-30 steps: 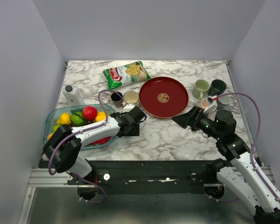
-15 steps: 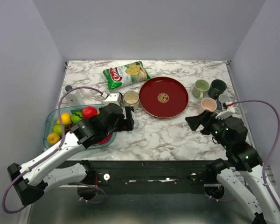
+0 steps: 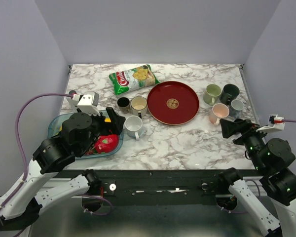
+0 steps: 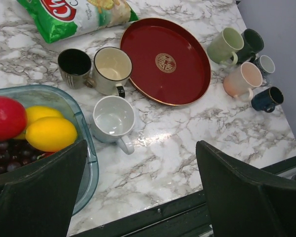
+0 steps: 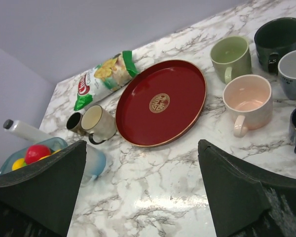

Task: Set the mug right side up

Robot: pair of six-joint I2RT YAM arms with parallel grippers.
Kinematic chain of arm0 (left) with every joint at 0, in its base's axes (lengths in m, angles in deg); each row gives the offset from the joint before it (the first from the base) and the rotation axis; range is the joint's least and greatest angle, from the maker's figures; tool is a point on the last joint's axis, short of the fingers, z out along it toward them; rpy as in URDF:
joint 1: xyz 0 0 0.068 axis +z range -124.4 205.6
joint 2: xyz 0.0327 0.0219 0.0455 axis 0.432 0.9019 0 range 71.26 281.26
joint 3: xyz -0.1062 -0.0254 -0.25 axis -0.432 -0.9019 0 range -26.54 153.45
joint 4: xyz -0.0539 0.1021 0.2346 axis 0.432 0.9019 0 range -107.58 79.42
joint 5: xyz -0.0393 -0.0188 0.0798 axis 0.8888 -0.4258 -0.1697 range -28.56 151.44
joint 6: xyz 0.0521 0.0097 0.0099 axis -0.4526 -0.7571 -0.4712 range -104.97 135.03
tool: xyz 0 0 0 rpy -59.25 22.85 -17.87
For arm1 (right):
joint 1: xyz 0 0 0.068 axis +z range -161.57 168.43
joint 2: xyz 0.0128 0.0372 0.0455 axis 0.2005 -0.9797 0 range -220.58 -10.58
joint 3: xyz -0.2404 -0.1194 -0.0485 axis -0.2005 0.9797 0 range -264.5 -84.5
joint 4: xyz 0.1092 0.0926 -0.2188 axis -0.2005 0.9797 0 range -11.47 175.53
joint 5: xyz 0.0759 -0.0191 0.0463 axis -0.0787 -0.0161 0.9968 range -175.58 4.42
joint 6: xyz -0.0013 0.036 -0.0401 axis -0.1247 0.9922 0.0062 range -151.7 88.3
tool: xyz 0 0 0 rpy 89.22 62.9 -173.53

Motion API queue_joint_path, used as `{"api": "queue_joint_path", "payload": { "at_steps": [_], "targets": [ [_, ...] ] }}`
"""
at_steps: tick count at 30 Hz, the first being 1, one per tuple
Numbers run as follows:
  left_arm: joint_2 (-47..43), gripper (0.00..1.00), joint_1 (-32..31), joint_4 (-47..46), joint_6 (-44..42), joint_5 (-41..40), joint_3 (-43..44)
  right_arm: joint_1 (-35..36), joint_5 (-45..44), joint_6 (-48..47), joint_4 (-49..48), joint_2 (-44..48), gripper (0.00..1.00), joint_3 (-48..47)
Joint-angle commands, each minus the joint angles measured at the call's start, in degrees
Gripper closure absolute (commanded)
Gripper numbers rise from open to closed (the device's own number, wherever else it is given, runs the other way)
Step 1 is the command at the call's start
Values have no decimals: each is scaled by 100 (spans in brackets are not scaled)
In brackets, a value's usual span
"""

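Observation:
The mug [image 3: 134, 126] is white and stands upright on the marble table [image 3: 187, 143], mouth up, handle toward the front, just right of the fruit bowl [image 3: 116, 144]. The left wrist view looks straight into the empty mug [image 4: 112, 118]. My left gripper [image 3: 114, 122] hangs open, above and to the left of the mug and apart from it; nothing sits between its fingers [image 4: 44, 192]. My right gripper [image 3: 230, 128] is open at the right side, far from the mug. In the right wrist view the mug [image 5: 92, 160] peeks out beside the left finger.
A red plate [image 3: 173, 102] lies mid-table, with a chip bag [image 3: 133, 79] behind it. Black [image 3: 123, 102] and cream [image 3: 138, 103] mugs stand behind the white one. Several mugs cluster at the right, among them green [image 3: 212, 93] and pink [image 3: 219, 112]. A bottle [image 3: 79, 100] stands behind the bowl.
My left gripper opened, then rose and drew back toward the near left, leaving the mug upright beside the bowl. The right arm pulled back to the right.

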Motion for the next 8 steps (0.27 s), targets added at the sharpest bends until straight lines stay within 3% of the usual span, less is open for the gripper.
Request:
{"api": "queue_joint_path", "payload": {
  "at_steps": [1,8],
  "targets": [
    [-59,1,-14,284,-253,-315,160,38,-291,-108,326,49,0,-205],
    [-199,1,-14,213,-254,-543,169,38,-221,-135,335,23,0,-275]
  ]
}}
